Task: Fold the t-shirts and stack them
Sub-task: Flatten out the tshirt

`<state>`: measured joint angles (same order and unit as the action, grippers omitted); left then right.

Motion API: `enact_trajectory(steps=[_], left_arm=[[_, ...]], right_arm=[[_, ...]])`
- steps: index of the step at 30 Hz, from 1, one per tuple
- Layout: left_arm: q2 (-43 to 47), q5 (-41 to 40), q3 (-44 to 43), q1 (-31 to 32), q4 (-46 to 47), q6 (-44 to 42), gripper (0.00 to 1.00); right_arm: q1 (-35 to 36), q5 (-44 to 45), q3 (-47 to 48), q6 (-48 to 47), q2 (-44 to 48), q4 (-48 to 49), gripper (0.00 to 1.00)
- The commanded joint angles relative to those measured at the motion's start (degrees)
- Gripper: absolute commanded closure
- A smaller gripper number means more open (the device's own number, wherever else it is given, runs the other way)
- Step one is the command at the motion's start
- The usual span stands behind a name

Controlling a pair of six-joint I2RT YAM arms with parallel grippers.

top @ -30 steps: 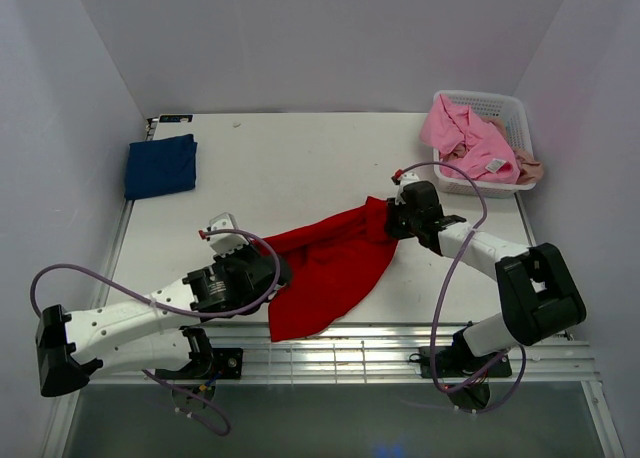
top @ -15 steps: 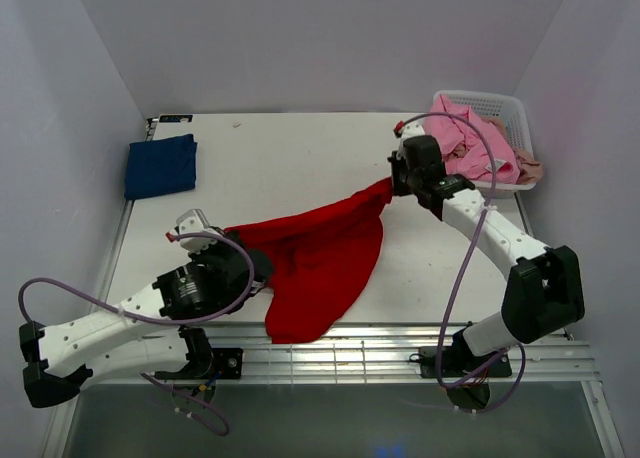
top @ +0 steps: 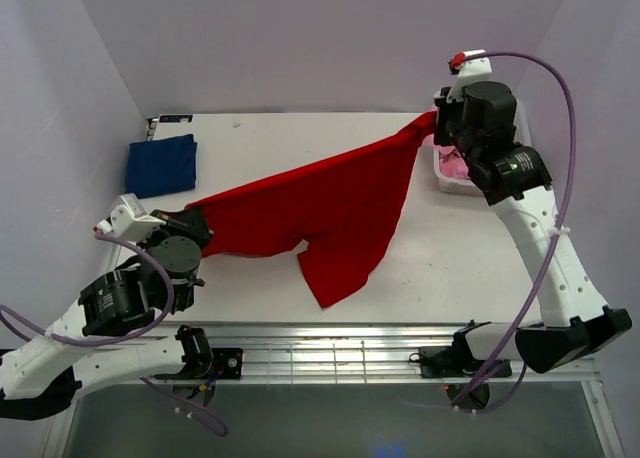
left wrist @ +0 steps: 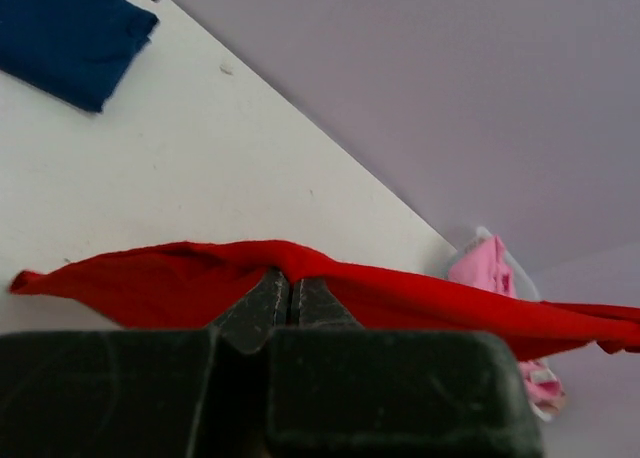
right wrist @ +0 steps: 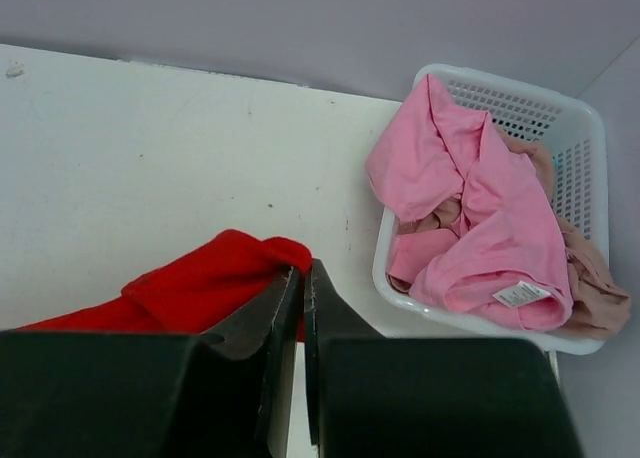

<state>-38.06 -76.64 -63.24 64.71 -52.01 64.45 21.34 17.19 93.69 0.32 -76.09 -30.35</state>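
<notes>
Gripping one edge of the red t-shirt (top: 320, 203), the left claw (top: 188, 223) sits at lower left. The shirt spans frame centre, stretched, its flap drooping toward the table (top: 260, 138). At upper right, the right claw (top: 437, 130) pinches the far corner. Risk: over-tension pulls cloth from either pinch.

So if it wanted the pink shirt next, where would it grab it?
Probably by the raised fold of the pink shirt that humps over the basket rim, coming straight down from above. The basket walls block any sideways approach. That hump also stands clear of the beige shirt, so a pinch there would likely catch pink cloth only.
</notes>
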Motion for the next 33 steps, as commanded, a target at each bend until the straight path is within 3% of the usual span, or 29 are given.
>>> enact_trajectory(steps=[1, 3, 5, 11, 17, 23, 27, 28, 31, 33], left_arm=[[1.67, 11.54, -1.36, -0.28, 14.04, -20.14, 1.00], [3.69, 18.34, 0.40, -0.28, 24.61, -26.71, 1.00], [4.05, 26.17, 0.23, -0.28, 27.21, -29.46, 1.00], [-0.16, 39.96, -7.76, -0.28, 26.70, -29.12, 1.00], [1.14, 44.12, -11.64, -0.37, 25.82, -27.18, 1.00], [4.14, 34.83, -9.80, -0.81, 24.50, -26.92, 1.00], [2.74, 25.07, -6.46, -0.81, 24.41, -27.44, 1.00], [2.21, 19.13, -5.41, -0.81, 25.19, -29.01, 1.00], [-0.25, 7.17, 0.65, -0.81, 32.03, -35.67, 1.00], [-1.22, 3.62, 6.53, -0.90, 41.42, -40.07, 1.00]], right_arm=[[-0.60, 0.21, 5.78, -1.37, 5.77, -3.66, 0.92], [-0.51, -1.01, 8.16, -1.11, 8.76, -5.94, 0.92], [-0.51, -1.72, 12.55, -0.85, 11.04, -8.48, 0.92], [-0.51, -6.46, 26.34, -0.76, 12.63, -15.52, 0.92], [-0.60, -11.47, 27.95, 2.41, 17.02, -15.53, 0.92], [-0.60, -9.55, 24.98, 2.50, 18.35, -11.86, 0.92], [-0.51, -6.48, 12.69, 2.23, 16.86, -4.82, 0.92], [-0.51, -5.68, 7.44, 2.14, 15.20, -3.15, 0.92], [-0.51, -2.87, 0.20, 2.06, 8.81, 3.79, 0.92], [-0.69, -2.16, -0.61, 2.23, 3.87, 7.13, 0.92]])
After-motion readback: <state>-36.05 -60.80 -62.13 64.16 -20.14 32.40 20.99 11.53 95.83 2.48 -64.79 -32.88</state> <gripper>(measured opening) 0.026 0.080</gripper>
